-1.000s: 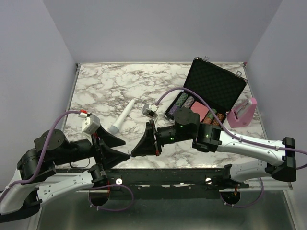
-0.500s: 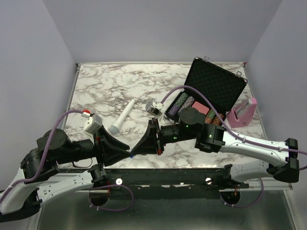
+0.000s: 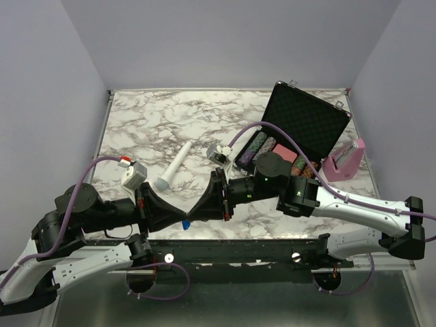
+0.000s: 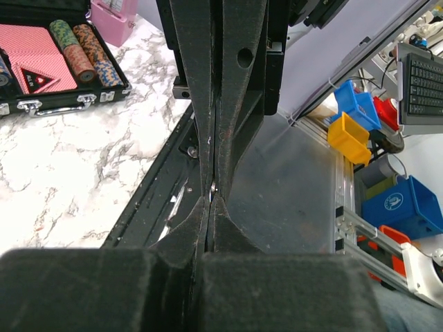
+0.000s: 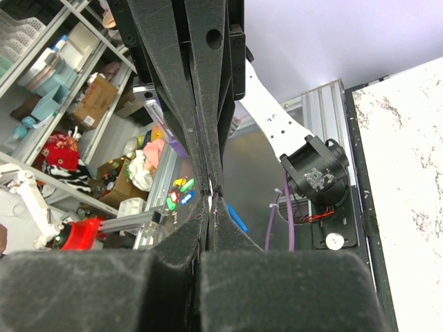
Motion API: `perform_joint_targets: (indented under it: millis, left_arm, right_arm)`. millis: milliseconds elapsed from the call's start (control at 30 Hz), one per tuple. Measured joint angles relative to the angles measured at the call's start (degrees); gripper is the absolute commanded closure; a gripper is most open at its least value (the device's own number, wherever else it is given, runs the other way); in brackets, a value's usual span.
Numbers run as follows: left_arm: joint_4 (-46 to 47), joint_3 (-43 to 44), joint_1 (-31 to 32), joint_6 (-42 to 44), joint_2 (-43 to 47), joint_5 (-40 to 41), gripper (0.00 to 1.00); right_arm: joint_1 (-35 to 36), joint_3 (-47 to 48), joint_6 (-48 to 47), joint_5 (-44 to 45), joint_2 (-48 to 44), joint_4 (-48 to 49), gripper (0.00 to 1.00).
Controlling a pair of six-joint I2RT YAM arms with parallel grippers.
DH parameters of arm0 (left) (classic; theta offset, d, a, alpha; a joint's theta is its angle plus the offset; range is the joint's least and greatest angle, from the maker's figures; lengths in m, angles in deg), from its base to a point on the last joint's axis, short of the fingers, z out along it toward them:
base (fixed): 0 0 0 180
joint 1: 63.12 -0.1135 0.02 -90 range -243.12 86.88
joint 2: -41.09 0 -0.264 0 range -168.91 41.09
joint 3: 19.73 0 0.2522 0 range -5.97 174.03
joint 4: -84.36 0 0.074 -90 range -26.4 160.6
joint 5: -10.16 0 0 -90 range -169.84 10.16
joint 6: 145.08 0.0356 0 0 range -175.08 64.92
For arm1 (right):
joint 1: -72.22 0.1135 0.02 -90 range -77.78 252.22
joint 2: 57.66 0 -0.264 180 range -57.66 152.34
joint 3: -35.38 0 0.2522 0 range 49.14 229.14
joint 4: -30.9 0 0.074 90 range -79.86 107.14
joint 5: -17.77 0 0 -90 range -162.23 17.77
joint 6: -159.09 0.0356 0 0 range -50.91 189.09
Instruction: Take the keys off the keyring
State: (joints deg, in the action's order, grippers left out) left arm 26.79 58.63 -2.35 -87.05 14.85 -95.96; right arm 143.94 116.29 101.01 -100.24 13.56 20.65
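Both claws are pressed tight together and meet tip to tip over the near edge of the table (image 3: pixel 136 122). The left claw (image 3: pixel 181 218) comes in from the left and the right claw (image 3: pixel 191 216) from the right, their points touching.

Whatever they pinch is tiny. The left wrist view shows a bright speck right where the four tips meet, and I take it for the ring (image 4: pixel 212 185). The blue key (image 3: pixel 186 225) hangs just below that spot, clear of the table and dangling in the air. I can't make out which claw has the ring and which the blade, because the tips cover it.

I'd say this is the working step itself: the piece is gripped from both sides and the key is not yet off. The next move looks like fine work, one claw holding firm while the other twists or draws away so the key rides round the coil and slips out the open end. Little pull is needed. A jerk could flick the key over the edge, since it hangs right by the drop.

Further back, a white tool (image 3: pixel 175 165) lies alone on the marble, well apart from the claws. At the far right stands an open case (image 3: pixel 310 122) with chips (image 3: pixel 257 144) in it, and a pink holder (image 3: pixel 346 160) sits beside that.
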Motion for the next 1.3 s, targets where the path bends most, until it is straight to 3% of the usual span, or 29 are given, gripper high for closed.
perform_joint_targets:
  millis: [300, 533, 767, 900, 1100, 1200, 1233, 1300]
  left_arm:
    - [0.0, 0.0, 0.0, -0.5, 0.0, -0.1, 1.00]
    - [1.0, 0.0, 0.0, -0.9, 0.7, 0.1, 1.00]
    - [1.8, 0.0, 0.0, -0.9, 1.1, 0.5, 1.00]
    - [2.1, 0.0, 0.0, -1.0, 1.2, 0.7, 1.00]
    - [2.5, 0.0, 0.0, -1.2, 1.2, 1.0, 1.00]
    - [2.6, 0.0, 0.0, -1.5, 1.2, 1.1, 1.00]
    - [2.5, 0.0, 0.0, -1.5, 1.2, 1.1, 0.99]
    - [2.3, 0.0, 0.0, -1.6, 1.2, 1.2, 0.76]
  right_arm:
    - [0.0, -0.6, 0.2, -0.1, -0.2, 0.8, 0.99]
    - [0.0, -0.8, 1.3, -0.1, -0.3, 2.2, 0.86]
    - [0.0, -0.8, 1.7, -0.3, -0.3, 2.4, 0.84]
    - [0.0, -0.8, 1.7, -0.3, -0.3, 2.4, 0.85]
    - [0.0, -0.8, 1.9, -0.4, -0.3, 2.7, 0.99]
    - [0.0, -0.9, 2.1, -0.6, -0.3, 2.9, 0.99]
    - [0.0, -0.9, 2.1, -0.6, -0.3, 3.0, 0.99]
    - [0.0, -1.1, 2.1, -0.8, -0.3, 3.1, 0.99]
